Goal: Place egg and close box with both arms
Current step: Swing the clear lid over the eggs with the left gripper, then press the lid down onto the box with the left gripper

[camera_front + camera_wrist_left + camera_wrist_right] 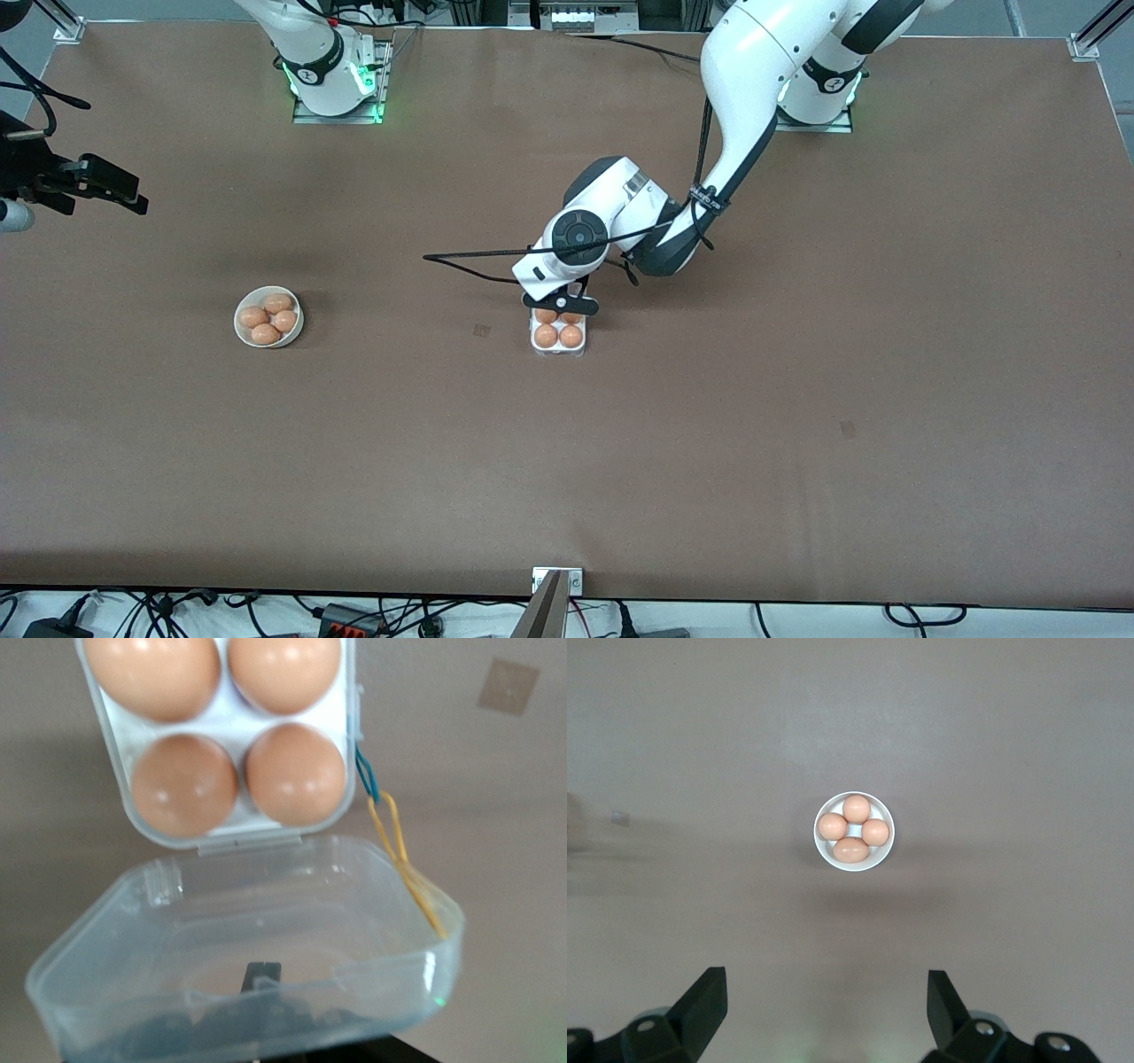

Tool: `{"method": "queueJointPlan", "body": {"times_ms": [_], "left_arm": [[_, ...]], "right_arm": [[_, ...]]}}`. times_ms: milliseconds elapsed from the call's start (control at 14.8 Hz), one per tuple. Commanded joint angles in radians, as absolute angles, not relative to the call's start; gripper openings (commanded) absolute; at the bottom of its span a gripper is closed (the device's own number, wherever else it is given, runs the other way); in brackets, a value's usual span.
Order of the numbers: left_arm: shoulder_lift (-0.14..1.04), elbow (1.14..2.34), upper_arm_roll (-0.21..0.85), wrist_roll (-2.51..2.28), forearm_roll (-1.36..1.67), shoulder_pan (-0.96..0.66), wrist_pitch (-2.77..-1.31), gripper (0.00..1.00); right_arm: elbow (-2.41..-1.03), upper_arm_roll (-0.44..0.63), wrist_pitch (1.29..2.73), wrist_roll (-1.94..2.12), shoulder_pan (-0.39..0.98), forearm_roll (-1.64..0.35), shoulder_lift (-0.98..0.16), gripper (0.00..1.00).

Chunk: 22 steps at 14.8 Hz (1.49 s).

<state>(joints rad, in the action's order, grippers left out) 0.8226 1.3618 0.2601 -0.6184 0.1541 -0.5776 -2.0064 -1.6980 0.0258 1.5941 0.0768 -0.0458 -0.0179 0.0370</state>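
The clear box [558, 346] stands at the table's middle with an orange-brown egg [546, 336] in each of its four cells. In the left wrist view the box [232, 826] has its hinged lid [266, 921] swung open and tilted up. My left gripper [572, 306] [263, 979] is shut, its tips pressed together against the lid's free edge and seen through the plastic. My right gripper [120, 188] [824, 992] is open and empty, high over the white bowl [881, 855].
The white bowl [241, 326] with several more eggs [266, 334] sits toward the right arm's end. A yellow and blue band [397, 855] hangs at the box's side. A small square mark [481, 330] lies on the brown table beside the box.
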Motion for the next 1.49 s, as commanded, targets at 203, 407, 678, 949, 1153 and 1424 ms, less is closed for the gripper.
{"method": "queueJointPlan", "body": {"times_ms": [203,407,678,949,1153,1424], "left_arm": [[0.864,1.295,0.245,-0.632,0.132,-0.584,-2.000,0.01],[0.861,1.272,0.232,-0.634,0.141,-0.572,-1.988,0.01],[0.859,1.244,0.232,-0.637,0.147,-0.566,-1.988,0.01],[0.858,1.221,0.232,-0.637,0.147,-0.540,-1.980,0.01],[0.851,1.194,0.230,-0.638,0.144,-0.528,-1.964,0.00],[0.819,1.174,0.178,-0.634,0.130,-0.509,-1.947,0.07]], "right_arm": [[-1.698,0.021,1.588,0.058,-0.046,-0.014,0.043,1.00],[-1.698,0.021,1.586,0.058,-0.046,-0.014,0.043,1.00],[-1.698,0.020,1.582,0.058,-0.046,-0.014,0.043,1.00],[-1.698,0.021,1.582,0.058,-0.046,-0.014,0.043,1.00],[-1.698,0.021,1.582,0.058,-0.046,-0.014,0.043,1.00],[-1.698,0.021,1.582,0.058,-0.046,-0.014,0.043,1.00]]}}
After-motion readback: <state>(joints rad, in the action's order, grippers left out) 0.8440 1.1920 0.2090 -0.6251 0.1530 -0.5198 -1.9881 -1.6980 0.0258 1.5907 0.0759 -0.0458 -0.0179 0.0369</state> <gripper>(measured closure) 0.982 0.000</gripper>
